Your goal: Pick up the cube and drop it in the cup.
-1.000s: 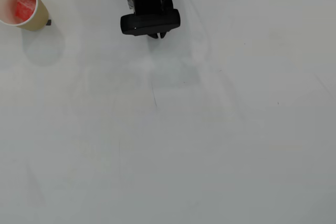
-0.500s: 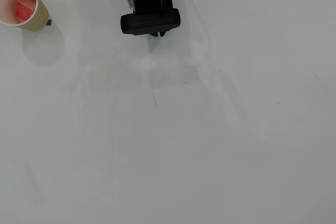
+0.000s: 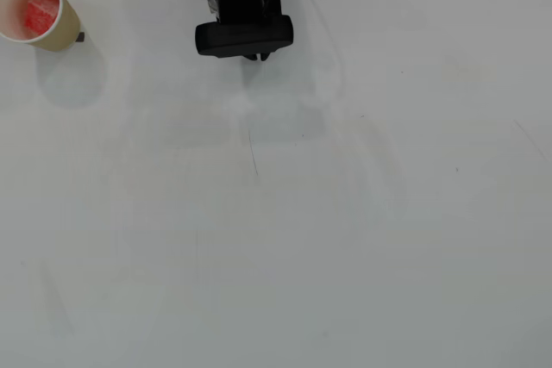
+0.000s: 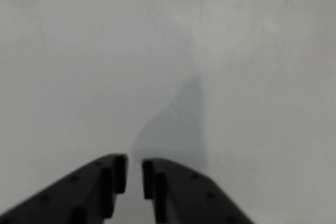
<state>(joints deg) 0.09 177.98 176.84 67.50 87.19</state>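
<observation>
Cube position: one red cube is lying inside one tan cup in the overhead view's top-left corner, well apart from the claw.
Claw: its jaws are sitting nearly closed, gripping nothing.
Hidden: the arm is being cut off at the top edge.

gripper empty, jaws nearly closed
</observation>
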